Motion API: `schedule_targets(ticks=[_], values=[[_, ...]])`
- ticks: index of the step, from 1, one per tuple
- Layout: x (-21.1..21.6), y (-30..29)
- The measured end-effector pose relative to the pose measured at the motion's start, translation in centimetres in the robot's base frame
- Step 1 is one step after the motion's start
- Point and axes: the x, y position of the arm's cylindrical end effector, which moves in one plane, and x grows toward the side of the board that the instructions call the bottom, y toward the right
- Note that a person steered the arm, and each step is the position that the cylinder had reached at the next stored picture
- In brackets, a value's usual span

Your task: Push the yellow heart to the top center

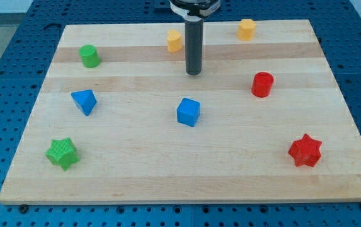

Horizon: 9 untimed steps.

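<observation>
A yellow block that looks like the heart (174,40) sits near the view's top centre of the wooden board (136,170). My tip (194,73) rests on the board just to the right of it and a little below, not touching it. A second yellow block, more like a hexagon (246,29), lies at the view's top right.
A green cylinder (89,55) is at the upper left, a blue triangle-like block (84,101) at the left, a green star (62,153) at the lower left. A blue cube (188,111) is in the middle. A red cylinder (262,84) and a red star (305,150) are on the right.
</observation>
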Motion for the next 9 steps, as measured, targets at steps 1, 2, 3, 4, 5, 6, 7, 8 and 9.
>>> schedule_targets(ticks=[1,2,3,4,5,6,7,8,9], values=[[0.0,-0.1],[-1.3,-0.4],[-1.4,-0.4],[-2.3,-0.8],[-2.5,-8.4],[-5.9,-9.7],[-6.6,-9.7],[-6.2,-9.5],[-4.5,-5.6]])
